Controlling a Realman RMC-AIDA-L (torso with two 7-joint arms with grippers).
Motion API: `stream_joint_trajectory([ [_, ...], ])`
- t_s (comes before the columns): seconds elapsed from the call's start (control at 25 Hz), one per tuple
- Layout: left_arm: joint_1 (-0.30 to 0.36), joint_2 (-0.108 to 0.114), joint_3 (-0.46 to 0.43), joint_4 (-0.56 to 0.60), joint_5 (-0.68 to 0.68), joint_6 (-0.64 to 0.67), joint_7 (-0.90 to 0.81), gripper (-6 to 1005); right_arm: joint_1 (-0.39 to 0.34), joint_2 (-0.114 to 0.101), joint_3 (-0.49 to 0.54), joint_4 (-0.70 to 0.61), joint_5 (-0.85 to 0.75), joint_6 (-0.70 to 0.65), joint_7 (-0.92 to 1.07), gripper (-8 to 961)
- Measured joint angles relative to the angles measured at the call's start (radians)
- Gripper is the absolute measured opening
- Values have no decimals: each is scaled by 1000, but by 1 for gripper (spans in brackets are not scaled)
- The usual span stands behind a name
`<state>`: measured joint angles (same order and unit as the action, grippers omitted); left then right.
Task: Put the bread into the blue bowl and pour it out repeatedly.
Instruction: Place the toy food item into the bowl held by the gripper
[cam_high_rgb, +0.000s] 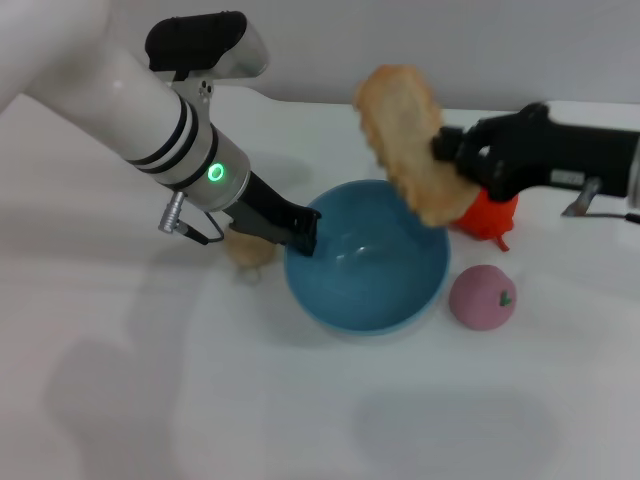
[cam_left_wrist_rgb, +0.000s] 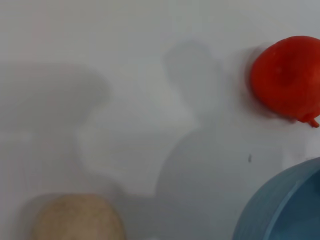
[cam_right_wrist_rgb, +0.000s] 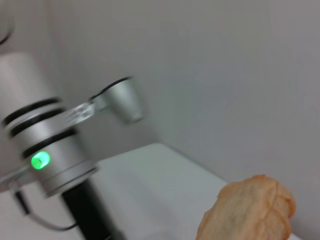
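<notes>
While my right gripper clamps the bread by its right side, the loaf hangs tilted in the air above the far right rim of the blue bowl, not touching it. In the right wrist view the bread's ridged upper end shows against the wall, with my left arm and its green light beyond. My left gripper sits at the bowl's left rim; its fingers look closed on the edge there, though the dark tip hides the exact grip. The bowl rests upright on the white table. A red toy stands just behind the bowl's right side, under my right arm. A pink apple-shaped toy lies just beside the bowl on the right. A small beige ball lies near the bowl's left, partly hidden by my left gripper in the head view.
</notes>
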<state>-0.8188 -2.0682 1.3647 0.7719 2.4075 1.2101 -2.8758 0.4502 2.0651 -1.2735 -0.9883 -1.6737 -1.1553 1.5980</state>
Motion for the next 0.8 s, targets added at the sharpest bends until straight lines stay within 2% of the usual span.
stream_joint_trajectory([
  [0.4,-39,0,12,-6,-15,4,-1,19,1,8,-136,29,-24,4,-77,78],
  [0.52,-42,3,11,-6,-15,4,-1,19,0,8,-137,30,-44,-2,-59,77],
  [0.8,-53,8,3,-6,-12,-3,-2,20,-26,7,-66,28,-56,-26,-24,164],
])
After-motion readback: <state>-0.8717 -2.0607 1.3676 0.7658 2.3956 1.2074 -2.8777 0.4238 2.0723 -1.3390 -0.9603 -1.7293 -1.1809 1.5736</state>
